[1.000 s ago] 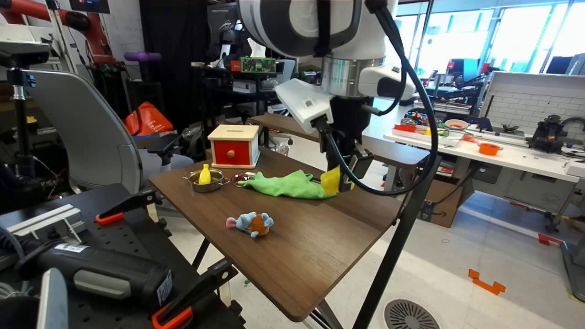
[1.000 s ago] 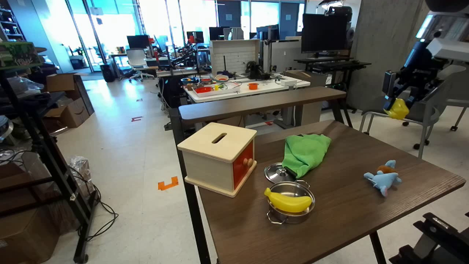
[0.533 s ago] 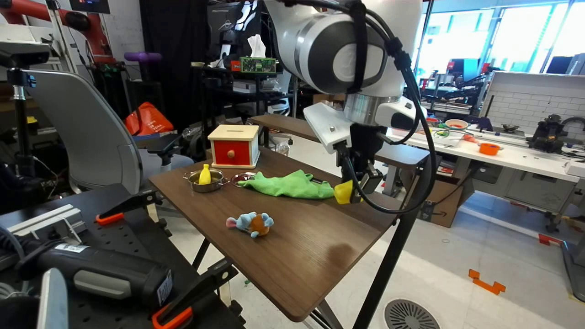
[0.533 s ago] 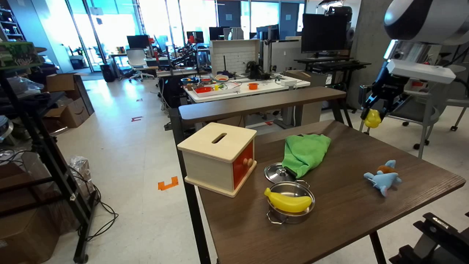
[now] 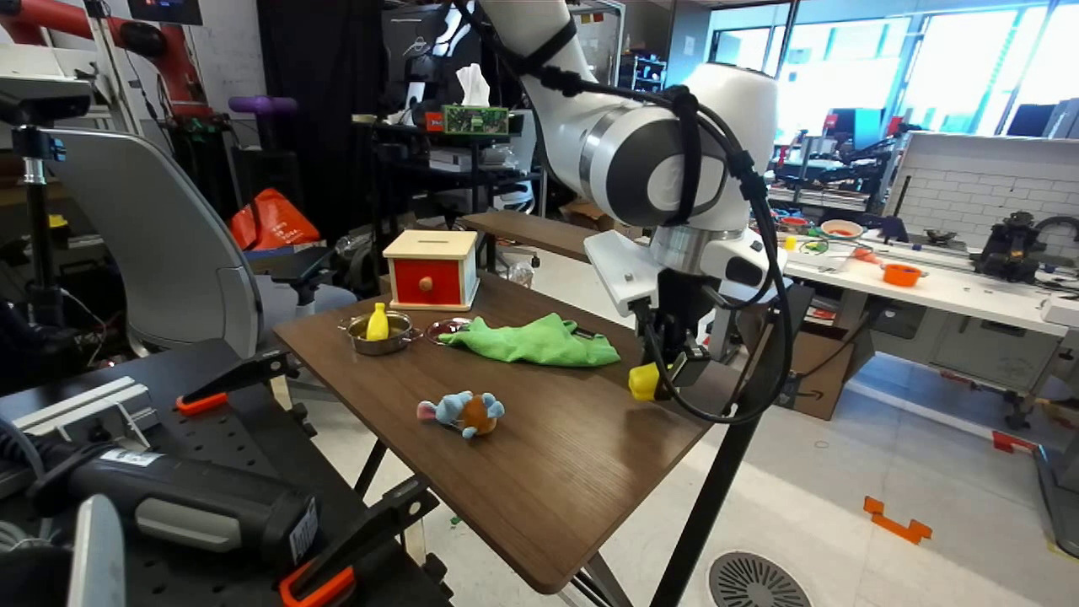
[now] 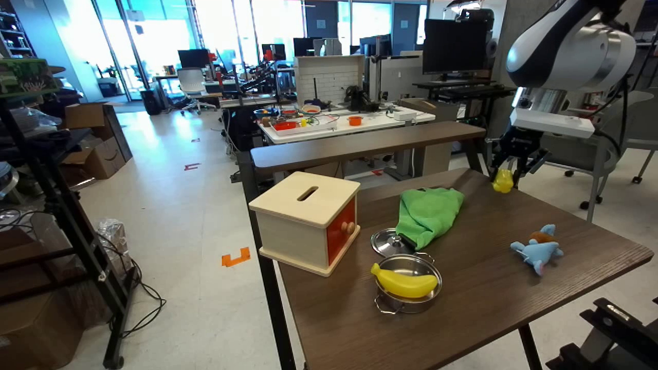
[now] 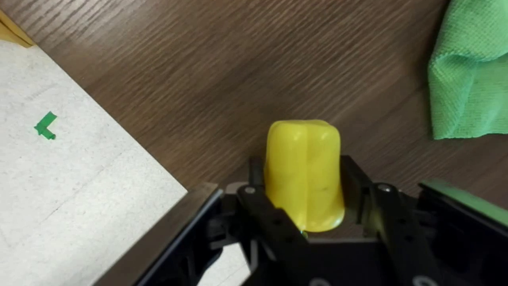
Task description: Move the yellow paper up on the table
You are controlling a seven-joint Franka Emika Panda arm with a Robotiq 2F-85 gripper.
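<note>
The yellow toy (image 5: 644,382), rounded and lobed like a bell pepper, is held between the fingers of my gripper (image 5: 664,381); no paper shows. It also shows in an exterior view (image 6: 503,181) below my gripper (image 6: 505,174). In the wrist view the yellow toy (image 7: 303,171) fills the gap between both fingers of my gripper (image 7: 302,169), which press its sides. It hangs above the brown table (image 5: 548,472), near the edge by the arm, with a shadow on the table below it. Its underside is hidden in the wrist view.
A green cloth (image 5: 539,341) lies near the gripper. A blue plush toy (image 5: 464,413) lies toward the front. A steel pot (image 6: 408,306) holding a yellow banana (image 6: 406,282), a lid (image 6: 390,242) and a wooden box (image 6: 308,221) with a red drawer stand farther away.
The arm has carried the yellow toy lower and in over the table, down and right in an exterior view, down and left in an exterior view. The grip stays shut. Other objects have not moved.
</note>
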